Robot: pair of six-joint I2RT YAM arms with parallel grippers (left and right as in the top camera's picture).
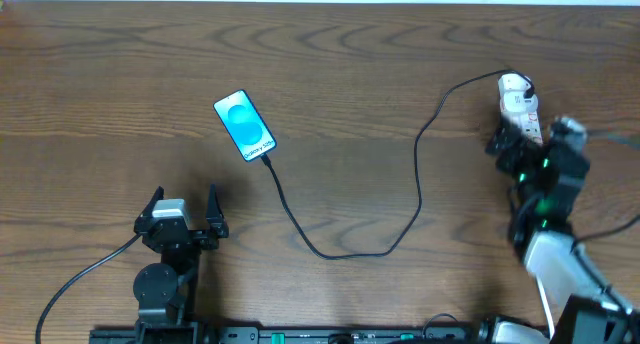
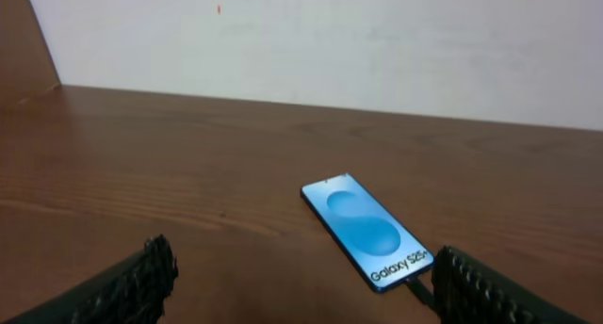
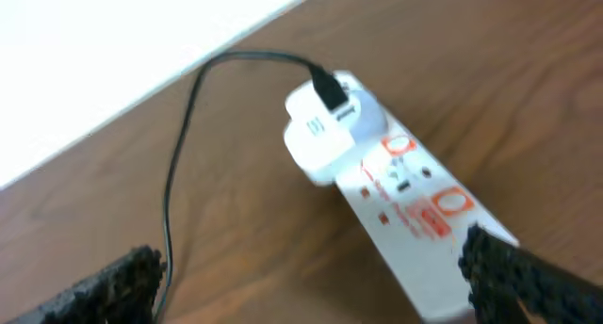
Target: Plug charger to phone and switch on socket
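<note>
The phone (image 1: pixel 244 124) lies face up on the wooden table with its blue screen lit; the left wrist view shows the phone (image 2: pixel 367 232) just ahead and to the right. The charger (image 1: pixel 330 252), a thin black cable, meets the phone's lower end and loops right to a white adapter (image 3: pixel 325 131) sitting in the socket (image 1: pixel 520 106). My left gripper (image 1: pixel 183 202) stands open below and left of the phone, holding nothing. My right gripper (image 1: pixel 530 149) hangs open over the near end of the socket (image 3: pixel 405 206), one finger (image 3: pixel 528 282) overlapping its edge. Red switch markings (image 3: pixel 448 211) show; the switch's position is unclear.
A white wall (image 2: pixel 330 41) runs along the table's far edge. The charger (image 3: pixel 174 183) passes close to my right gripper's left finger (image 3: pixel 113 291). A black robot cable (image 1: pixel 85 274) trails left from the left arm's base.
</note>
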